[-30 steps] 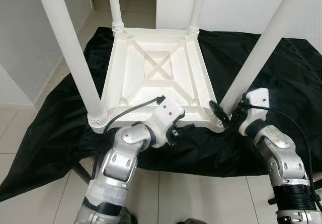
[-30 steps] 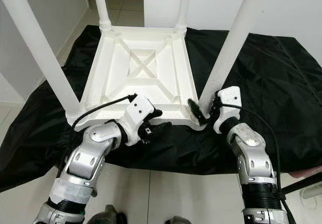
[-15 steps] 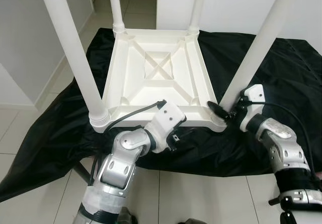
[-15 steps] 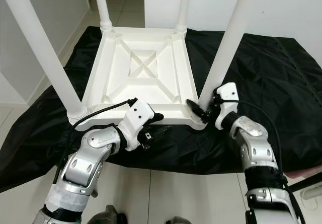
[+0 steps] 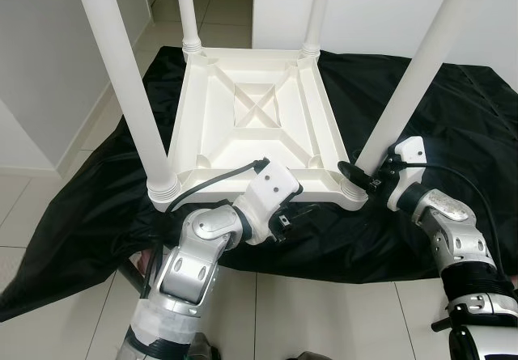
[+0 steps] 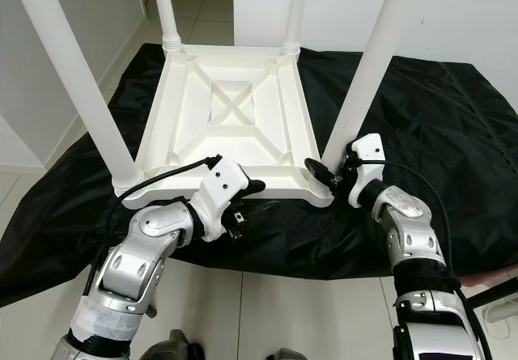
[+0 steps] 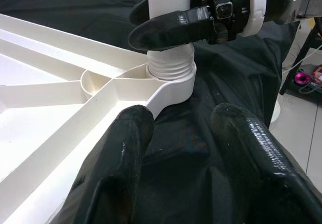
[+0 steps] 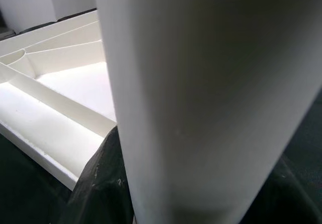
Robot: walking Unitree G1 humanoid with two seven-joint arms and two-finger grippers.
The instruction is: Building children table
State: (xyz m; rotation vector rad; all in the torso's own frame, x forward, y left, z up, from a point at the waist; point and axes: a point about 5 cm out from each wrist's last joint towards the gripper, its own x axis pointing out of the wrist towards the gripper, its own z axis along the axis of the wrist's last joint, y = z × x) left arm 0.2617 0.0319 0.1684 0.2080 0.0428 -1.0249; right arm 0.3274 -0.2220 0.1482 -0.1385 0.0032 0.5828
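Leg-fitting nears its end: right gripper (image 5: 358,175) pinches the near-right leg (image 5: 405,93); left gripper (image 7: 193,148), spread, hovers by the tabletop's near edge. Next, probably tighten.

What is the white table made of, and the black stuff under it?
The upside-down table looks like moulded plastic: smooth, slightly glossy white, with thin ribs crossing underneath and threaded collars where each leg joins. The black sheet looks like thin fabric or plastic cloth: it wrinkles and has a faint sheen.

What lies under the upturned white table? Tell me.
A black cloth lies under the white table, spreading out past it on every side but the back. Whatever is under the cloth is covered.
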